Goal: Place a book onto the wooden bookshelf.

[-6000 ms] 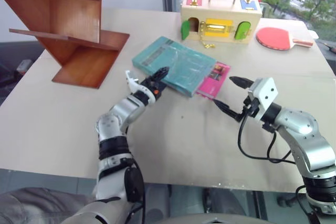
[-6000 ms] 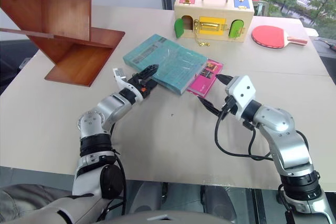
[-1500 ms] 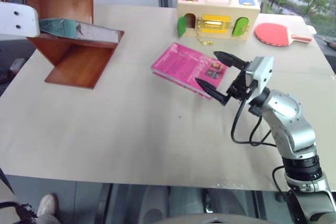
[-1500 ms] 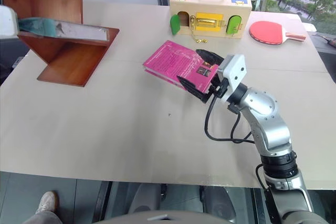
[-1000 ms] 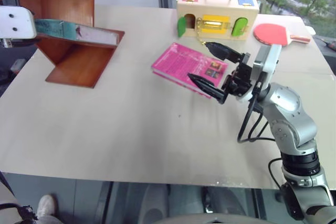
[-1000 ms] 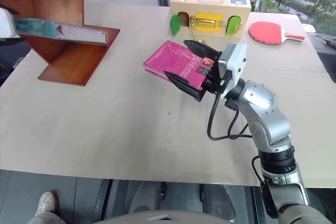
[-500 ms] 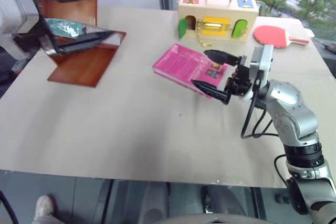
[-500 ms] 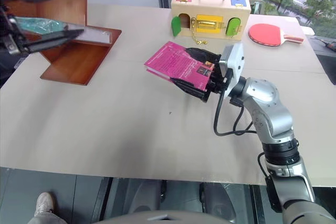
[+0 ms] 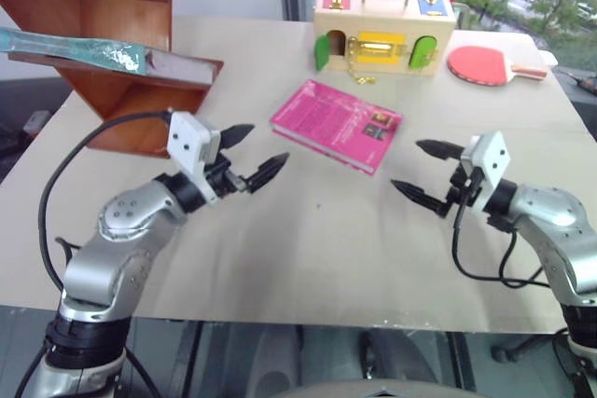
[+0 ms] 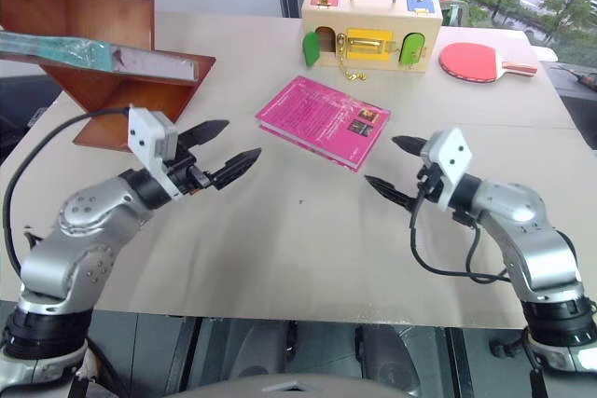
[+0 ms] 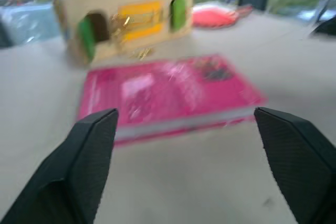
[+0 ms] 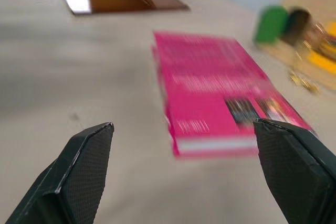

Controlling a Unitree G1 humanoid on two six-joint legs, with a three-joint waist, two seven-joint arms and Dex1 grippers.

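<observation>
Although the book (image 9: 93, 50) lay flat on the wooden bookshelf (image 9: 131, 90) at far left, it looked thick, rigid, glossy: probably heavy, best gripped across its spine. The left gripper (image 9: 252, 157) and right gripper (image 9: 422, 171) stood wide, empty.

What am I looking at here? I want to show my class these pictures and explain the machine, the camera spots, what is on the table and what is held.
This is a two-armed humanoid robot. Two pictures come from cameras in its head, looking down over its arms; the other two come from cameras on its wrists, looking out between black fingers.

The left gripper and the right gripper are both open, holding nothing, above the table.

A green book lies on a board of the wooden bookshelf. On the table lie a pink book, a pale box with coloured doors, and a red paddle.
</observation>
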